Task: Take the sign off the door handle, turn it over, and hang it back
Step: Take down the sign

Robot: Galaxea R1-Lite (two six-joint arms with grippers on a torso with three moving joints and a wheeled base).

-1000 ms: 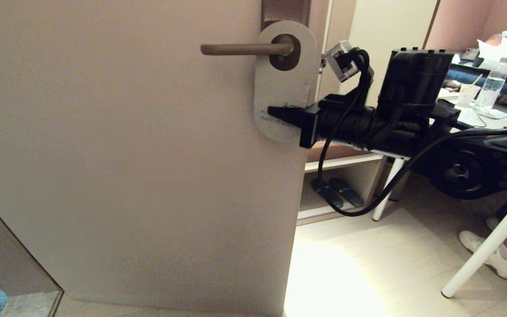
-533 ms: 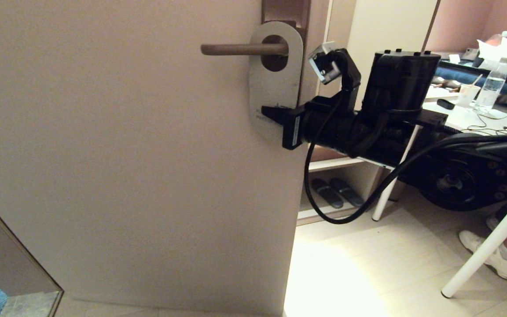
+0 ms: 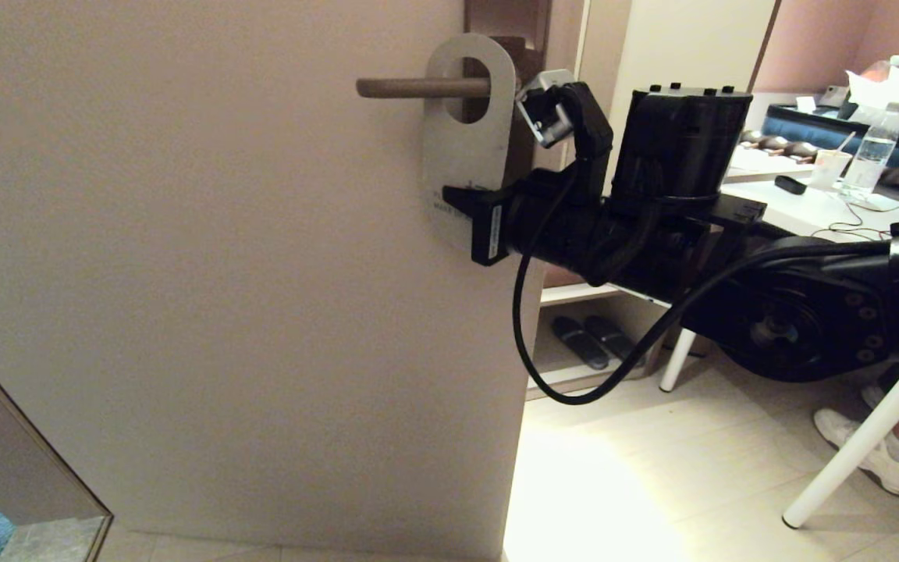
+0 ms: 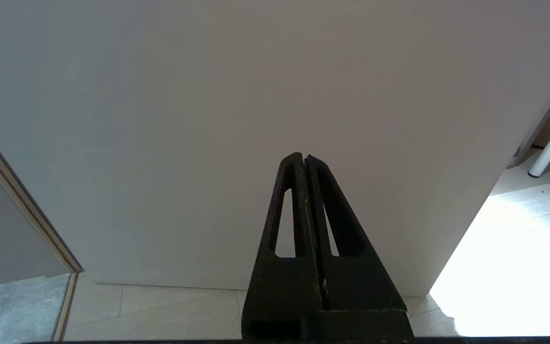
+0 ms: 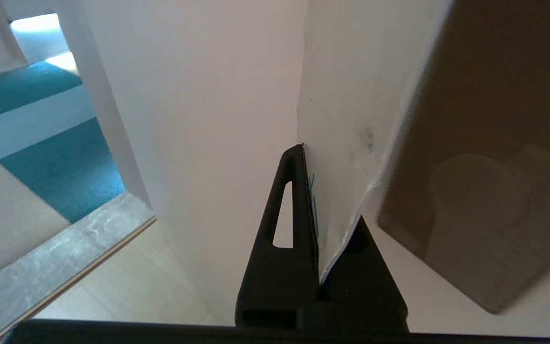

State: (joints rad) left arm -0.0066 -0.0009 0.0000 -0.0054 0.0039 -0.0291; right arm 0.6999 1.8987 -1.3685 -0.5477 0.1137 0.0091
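Note:
The sign [image 3: 461, 148], white face toward me, hangs by its oval hole on the door handle [image 3: 418, 87], about two thirds along the lever from its free end. My right gripper [image 3: 456, 201] is shut on the sign's lower end, with the card clamped between the fingers in the right wrist view [image 5: 342, 143]. The backplate [image 3: 508, 23] shows behind the sign and in the right wrist view [image 5: 485, 157]. My left gripper [image 4: 302, 157] is shut and empty, low in front of the door; it is out of the head view.
The pale door [image 3: 223, 273] fills the left and middle. Right of it are an open shelf with slippers [image 3: 594, 339], a white table [image 3: 824, 211] with a bottle [image 3: 871, 160], its legs, and a person's shoe [image 3: 859, 449]. Blue carpet [image 5: 26, 119] lies beyond the door.
My right gripper has slid the sign leftward along the lever, away from the backplate. The sign has turned more edge-on, and the arm has come left with it.

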